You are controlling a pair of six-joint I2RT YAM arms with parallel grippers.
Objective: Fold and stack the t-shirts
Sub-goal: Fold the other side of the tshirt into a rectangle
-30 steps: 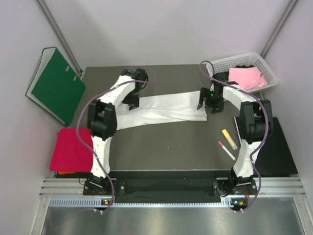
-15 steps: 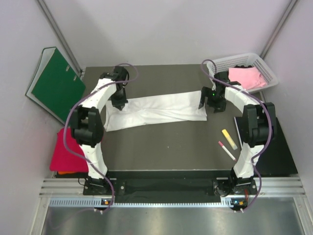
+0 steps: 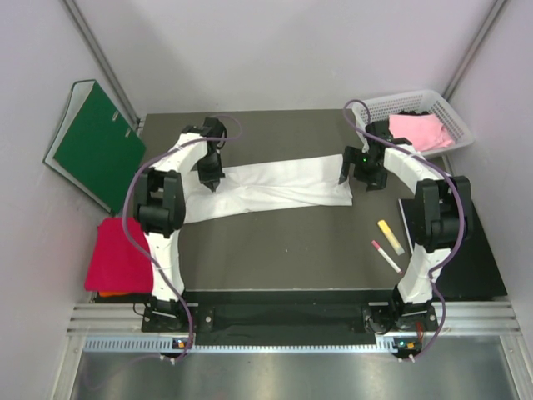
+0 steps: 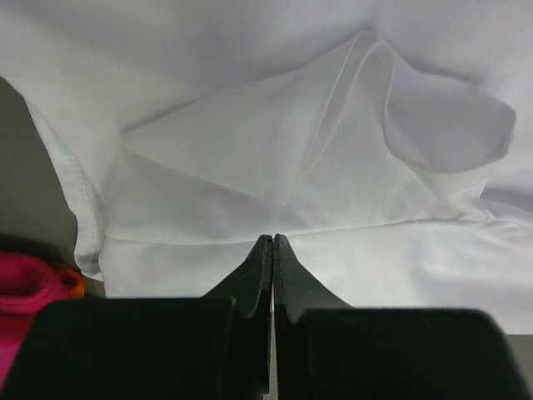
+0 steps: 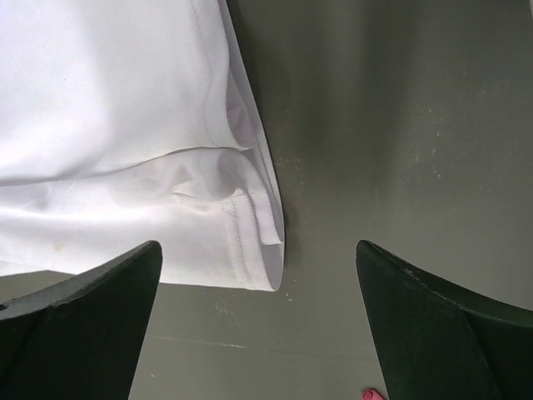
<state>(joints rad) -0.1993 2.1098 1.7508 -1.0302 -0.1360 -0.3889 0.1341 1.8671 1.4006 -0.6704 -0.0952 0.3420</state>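
Left gripper looks shut and empty just over the white t-shirt, right gripper gapes wide astride the hem corner: any pull risks slip and a skewed fold.

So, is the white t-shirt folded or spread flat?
Partly folded: the white t-shirt lies as a long narrow band with overlapping layers.

The left gripper swung from above the white t-shirt, a little in from its left end, out toward the left edge of the table. It then came back slightly to the right. The shirt's left end came into view from under the arm, but the strip stayed in place. The elbow of the left arm shifted left, then partly back.
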